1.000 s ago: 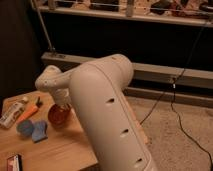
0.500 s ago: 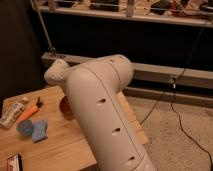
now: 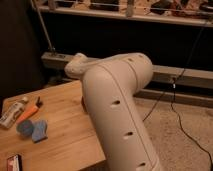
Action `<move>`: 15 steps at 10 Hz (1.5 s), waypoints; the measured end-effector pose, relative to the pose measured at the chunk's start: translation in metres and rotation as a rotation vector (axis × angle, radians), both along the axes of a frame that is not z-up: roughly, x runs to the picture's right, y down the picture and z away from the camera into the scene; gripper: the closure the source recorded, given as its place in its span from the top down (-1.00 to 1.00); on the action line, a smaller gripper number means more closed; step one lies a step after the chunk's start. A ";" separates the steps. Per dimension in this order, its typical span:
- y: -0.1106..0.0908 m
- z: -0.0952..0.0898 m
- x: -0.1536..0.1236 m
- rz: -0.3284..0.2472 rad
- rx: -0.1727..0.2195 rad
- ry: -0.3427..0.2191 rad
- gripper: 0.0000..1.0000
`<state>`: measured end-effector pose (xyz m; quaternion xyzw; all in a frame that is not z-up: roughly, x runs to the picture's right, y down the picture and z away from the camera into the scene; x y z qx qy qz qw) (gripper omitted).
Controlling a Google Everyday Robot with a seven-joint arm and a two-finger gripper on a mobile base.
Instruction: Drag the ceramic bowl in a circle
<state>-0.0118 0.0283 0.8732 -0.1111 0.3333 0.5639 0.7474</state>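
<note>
Arm (image 3: 117,110), smooth white rounded shell, blocks mid-view. Gripper hidden behind it, above wooden table (image 3: 60,137); jaws closed, whether on anything can't tell. Ceramic bowl (image 3: 83,104): only a dark reddish sliver above the tabletop at the arm's left edge. Blue-grey round cup (image 3: 23,127) sits well left.

A single camera looks down from behind the robot's bulky white plastic arm (image 3: 117,105), close enough that it fills mid-frame, hiding the gripper beyond; the light wooden table (image 3: 65,131) lies lower left
</note>
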 end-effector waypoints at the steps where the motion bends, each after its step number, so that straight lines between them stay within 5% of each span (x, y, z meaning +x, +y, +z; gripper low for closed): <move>1: 0.015 -0.010 0.033 0.023 -0.019 0.024 -1.00; 3: 0.030 -0.026 0.059 0.014 -0.041 0.027 -1.00; 4: 0.046 -0.049 0.075 -0.028 -0.065 0.000 -1.00; 7: 0.081 -0.082 0.075 -0.084 -0.099 -0.074 -1.00; 11: 0.162 -0.136 0.031 -0.162 -0.194 -0.255 -1.00; 15: 0.228 -0.161 -0.025 -0.227 -0.298 -0.412 -1.00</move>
